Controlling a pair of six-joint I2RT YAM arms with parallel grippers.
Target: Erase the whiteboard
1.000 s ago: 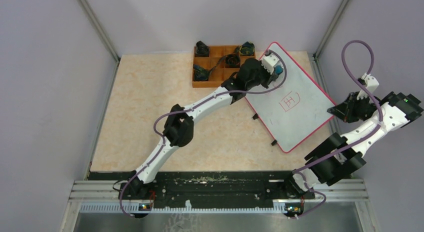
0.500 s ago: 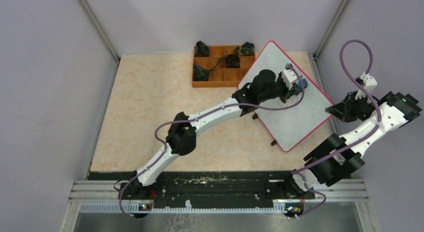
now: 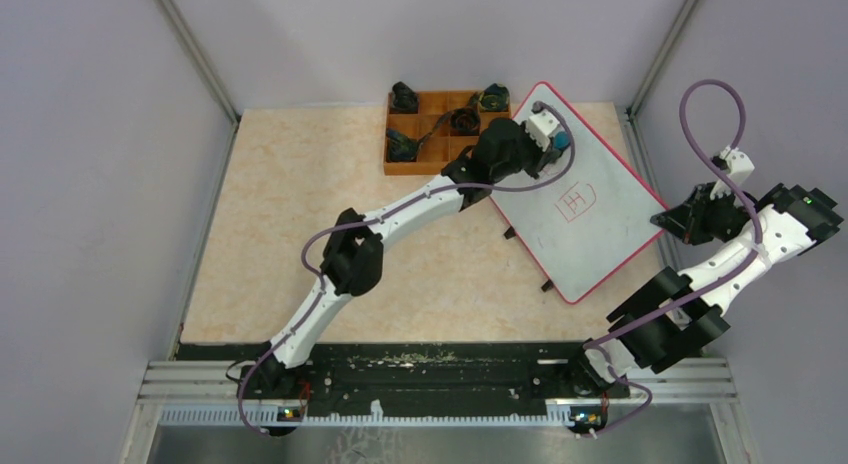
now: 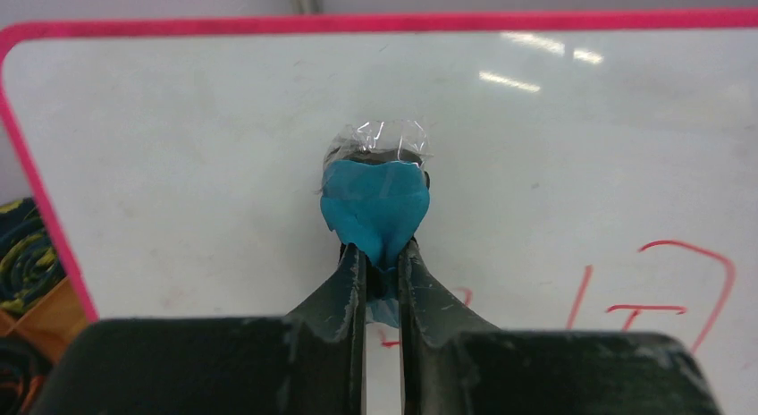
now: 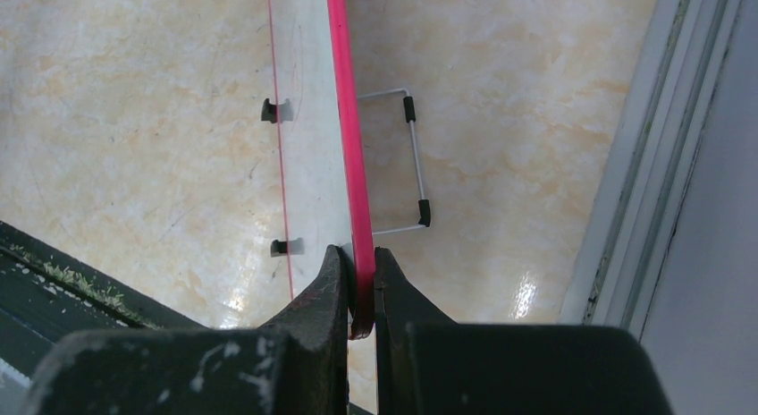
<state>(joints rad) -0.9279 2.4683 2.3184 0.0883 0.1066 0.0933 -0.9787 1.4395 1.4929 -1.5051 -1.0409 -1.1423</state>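
Observation:
The whiteboard (image 3: 600,234) lies tilted at the table's right, white with a red rim and a red handwritten mark (image 3: 578,199) near its middle. My left gripper (image 3: 553,134) is shut on a blue eraser (image 4: 375,205) and holds it against the board's upper part, above and left of the mark. The mark also shows in the left wrist view (image 4: 666,290), and the board fills most of that view (image 4: 179,138). My right gripper (image 5: 360,285) is shut on the board's red rim (image 5: 347,147) at its right edge (image 3: 668,216).
An orange compartment tray (image 3: 398,167) with dark items stands at the back, just left of the board. Grey walls and metal posts enclose the table. The board's wire foot (image 5: 413,160) shows under it. A black rail (image 3: 430,369) runs along the near edge.
My left gripper swept down-right over the red mark half a second ago, then came back up-left to the board's upper part. The mark still shows. The right arm has not moved.

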